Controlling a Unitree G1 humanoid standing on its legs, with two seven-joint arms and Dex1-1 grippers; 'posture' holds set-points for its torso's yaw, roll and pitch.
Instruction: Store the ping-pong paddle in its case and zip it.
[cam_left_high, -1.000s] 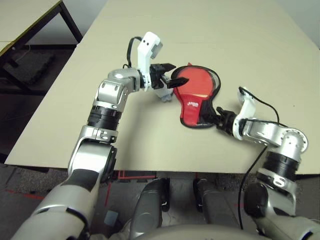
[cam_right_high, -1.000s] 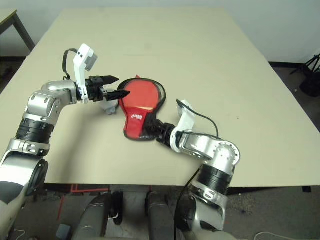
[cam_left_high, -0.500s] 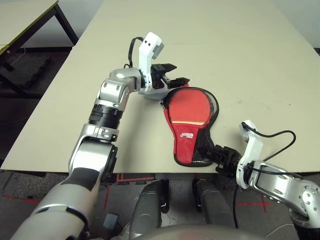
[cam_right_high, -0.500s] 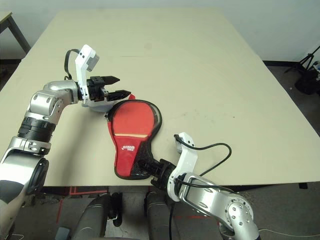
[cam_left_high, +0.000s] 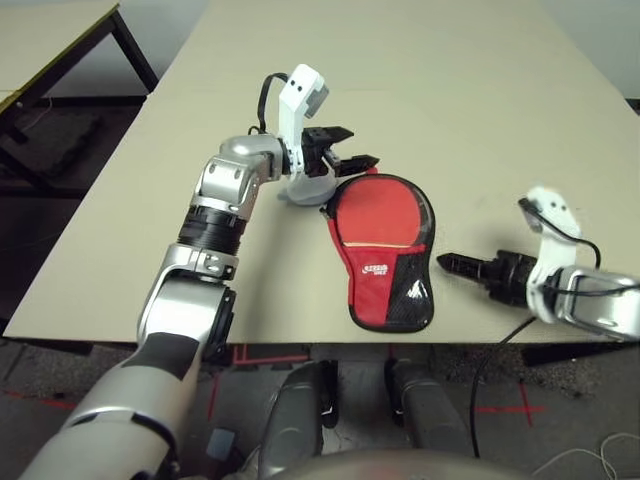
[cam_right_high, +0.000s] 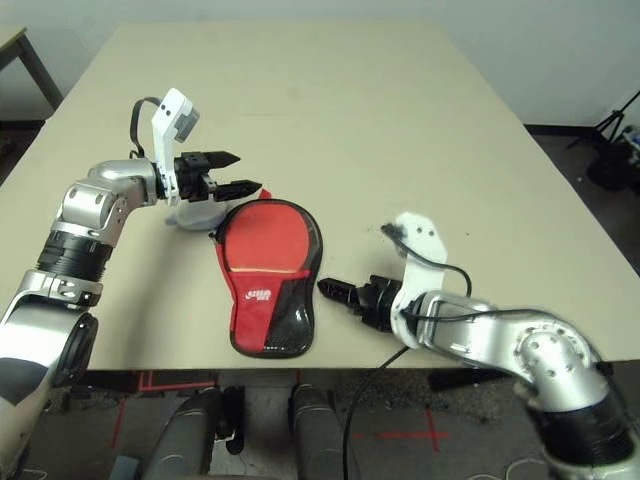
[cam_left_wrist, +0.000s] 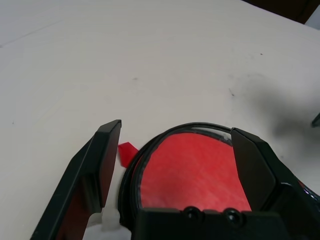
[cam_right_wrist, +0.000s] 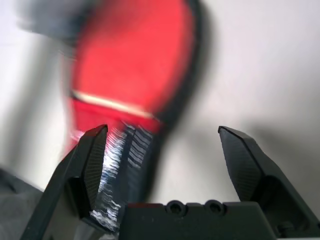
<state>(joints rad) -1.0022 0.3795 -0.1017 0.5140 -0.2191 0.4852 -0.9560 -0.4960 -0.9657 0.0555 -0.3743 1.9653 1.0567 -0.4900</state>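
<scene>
1. Paddle-shaped fabric case (cam_left_high: 384, 248), red and black with a white logo and black zipper edge: one, near centre of the table.
2. Small grey-white soft wad (cam_left_high: 297, 190): one, just left of the case's far end.
3. Beige rectangular table (cam_left_high: 450, 90): one.
4. Black two-fingered grippers: two, left gripper (cam_left_high: 349, 151) and right gripper (cam_left_high: 452, 263).

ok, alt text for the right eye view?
A red-and-black paddle case lies flat near the front edge of a beige table. The left gripper hovers open at its round end, and the right gripper sits open beside its narrow end, apart from it.
</scene>
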